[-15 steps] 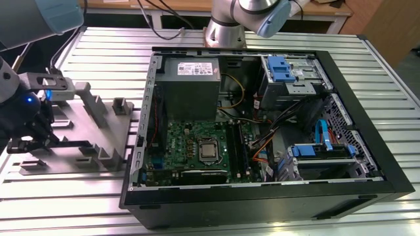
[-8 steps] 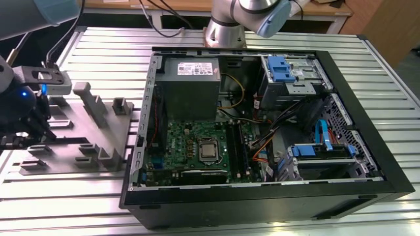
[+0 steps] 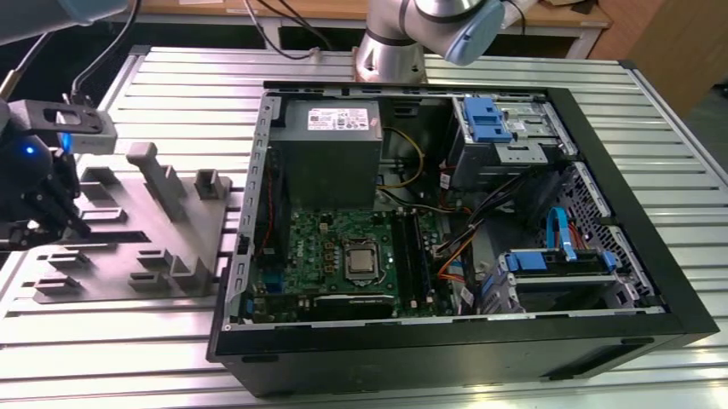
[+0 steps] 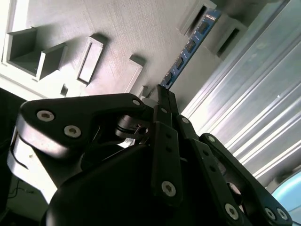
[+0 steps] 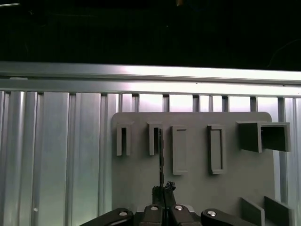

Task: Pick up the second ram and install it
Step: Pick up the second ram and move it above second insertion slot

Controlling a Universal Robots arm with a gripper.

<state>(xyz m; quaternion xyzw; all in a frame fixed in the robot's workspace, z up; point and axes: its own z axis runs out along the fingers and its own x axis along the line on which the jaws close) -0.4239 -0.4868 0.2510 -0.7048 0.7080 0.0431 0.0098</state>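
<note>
The ram stick [image 4: 189, 47], a narrow blue board with dark chips along it, is clamped at its near end between the fingers of the hand [image 4: 162, 94], which are drawn together on it. From the fingertips it runs straight away from the hand. In the first wrist view the ram stick [image 5: 161, 160] shows edge-on as a thin dark line rising out of the hand [image 5: 163, 190]. Its far end lies among the raised pockets [image 4: 229, 34] of a grey holder [image 4: 117, 37], and whether it sits in a pocket or hangs just clear of it cannot be told. The holder [image 5: 197, 188] spreads out under and ahead of the hand, with a row of narrow pockets [image 5: 215, 148] across it. It rests on a ribbed aluminium counter [image 5: 56, 150] that stretches beyond it. In the exterior view the hand [image 3: 46, 213] hangs over the left edge of the holder [image 3: 114, 247]. On the far side of the holder from the hand, well apart from it, an open black computer case [image 3: 455, 358] lies on its side on the counter [image 3: 114, 341]. Its green motherboard [image 3: 336, 247] is exposed, and the arm's base [image 3: 393, 47] stands behind the case.
</note>
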